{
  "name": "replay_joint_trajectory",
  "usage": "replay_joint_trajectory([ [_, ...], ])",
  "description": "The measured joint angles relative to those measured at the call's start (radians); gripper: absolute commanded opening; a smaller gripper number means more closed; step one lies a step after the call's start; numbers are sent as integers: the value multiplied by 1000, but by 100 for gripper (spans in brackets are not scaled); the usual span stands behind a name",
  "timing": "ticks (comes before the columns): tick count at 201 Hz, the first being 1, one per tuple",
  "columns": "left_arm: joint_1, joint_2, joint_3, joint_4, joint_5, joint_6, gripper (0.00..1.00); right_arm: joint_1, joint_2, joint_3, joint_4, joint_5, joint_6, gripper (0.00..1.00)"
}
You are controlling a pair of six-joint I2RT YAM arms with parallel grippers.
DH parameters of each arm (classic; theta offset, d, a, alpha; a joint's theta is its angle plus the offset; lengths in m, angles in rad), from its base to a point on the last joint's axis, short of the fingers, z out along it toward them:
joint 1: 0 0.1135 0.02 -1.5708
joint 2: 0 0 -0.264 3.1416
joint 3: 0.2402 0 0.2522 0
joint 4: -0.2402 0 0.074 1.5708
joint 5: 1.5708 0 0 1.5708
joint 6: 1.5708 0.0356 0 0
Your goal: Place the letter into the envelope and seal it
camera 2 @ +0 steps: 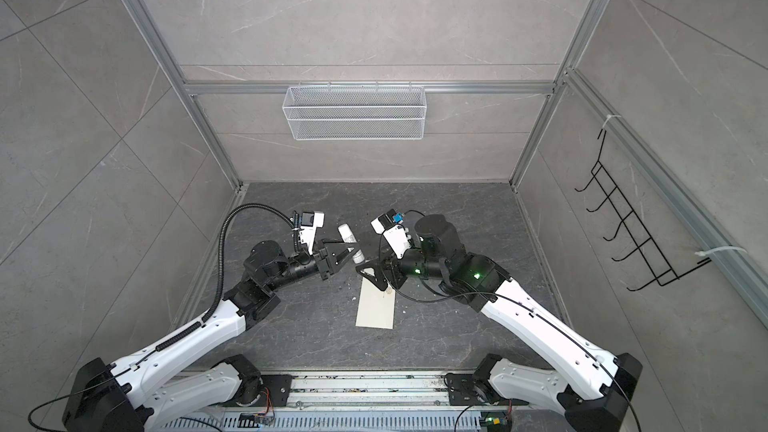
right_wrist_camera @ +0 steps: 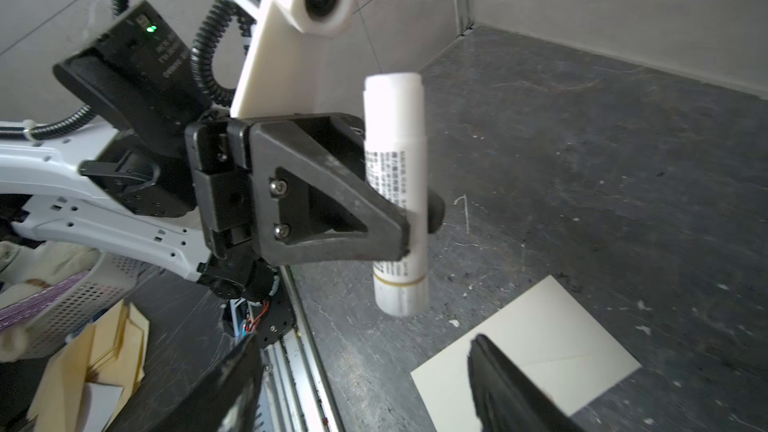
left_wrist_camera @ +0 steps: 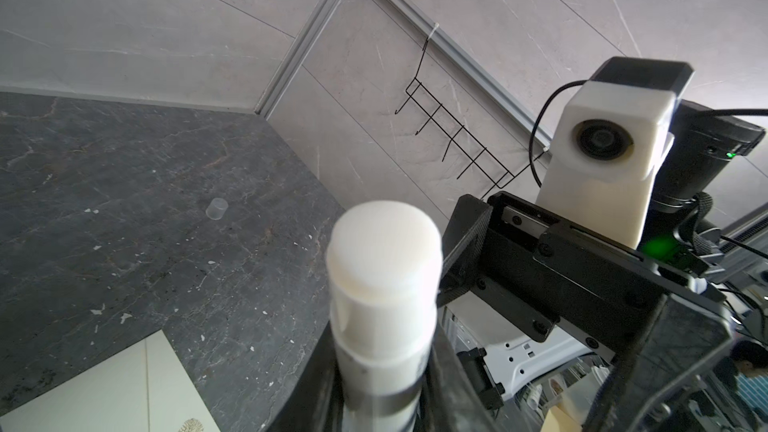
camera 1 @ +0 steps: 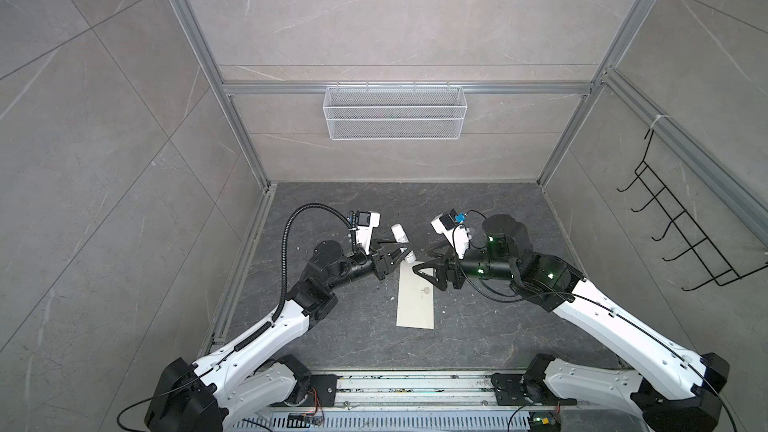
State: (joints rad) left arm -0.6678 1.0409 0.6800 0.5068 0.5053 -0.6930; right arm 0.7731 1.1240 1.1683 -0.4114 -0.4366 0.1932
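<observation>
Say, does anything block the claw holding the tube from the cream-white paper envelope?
Partly: the right gripper reaches over the far end of the cream-white paper envelope, nearest the white tube in the left gripper.

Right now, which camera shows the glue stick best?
The right wrist view: the glue stick shows side-on, nearly full length, label visible. The left wrist view shows it end-on and blurred; both top views show it small.

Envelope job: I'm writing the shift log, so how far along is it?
Partly done, apparently: no letter lies on the table, so it is probably inside the envelope. In hand: the left gripper holds the uncapped glue stick; its cap lies nearby; the right gripper is open above the envelope. Left: gluing and sealing the envelope.
</observation>
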Motion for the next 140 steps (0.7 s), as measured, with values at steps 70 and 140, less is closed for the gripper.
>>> replay_joint_trajectory([
  [70,1,9,4,34,29,-46,0,-6,74,0,72,-60,-11,54],
  [140,0,12,10,69,48,-61,0,-5,98,0,74,-57,-23,33],
])
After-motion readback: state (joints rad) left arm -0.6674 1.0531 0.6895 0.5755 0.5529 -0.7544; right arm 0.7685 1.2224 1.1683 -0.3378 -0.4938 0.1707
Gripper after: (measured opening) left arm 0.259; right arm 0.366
